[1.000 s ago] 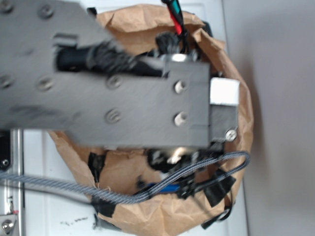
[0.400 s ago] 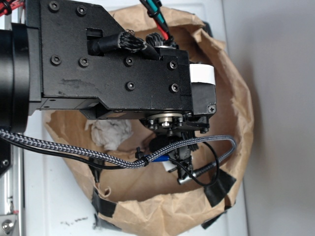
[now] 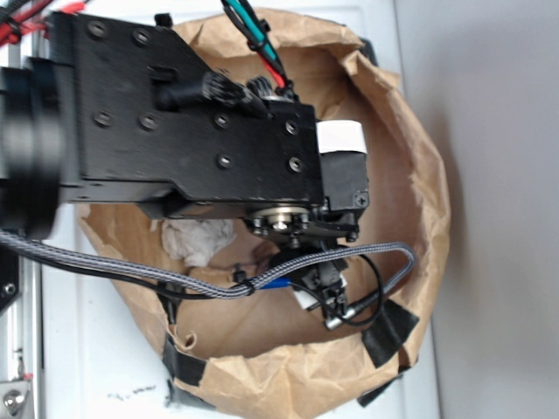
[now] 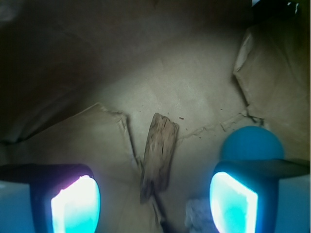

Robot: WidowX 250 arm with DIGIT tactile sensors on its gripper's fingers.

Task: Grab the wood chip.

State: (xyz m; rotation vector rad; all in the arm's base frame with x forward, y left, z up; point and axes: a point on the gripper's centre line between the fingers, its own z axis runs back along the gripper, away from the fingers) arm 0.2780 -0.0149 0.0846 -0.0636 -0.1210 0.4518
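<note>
1. The gripper had its jaws spread apart, empty, at the bottom of the wrist view.
2. The chip lay at frame centre on the bag floor, between the pads.
3. A ball sat lower right.

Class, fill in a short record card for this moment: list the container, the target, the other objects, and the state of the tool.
container: brown paper bag, taped at its rim
target: wood chip, flat on the bag floor, untouched
tool: tool, open, fingers either side of the chip
other objects: teal ball behind the right-hand finger; crumpled white paper wad
</note>
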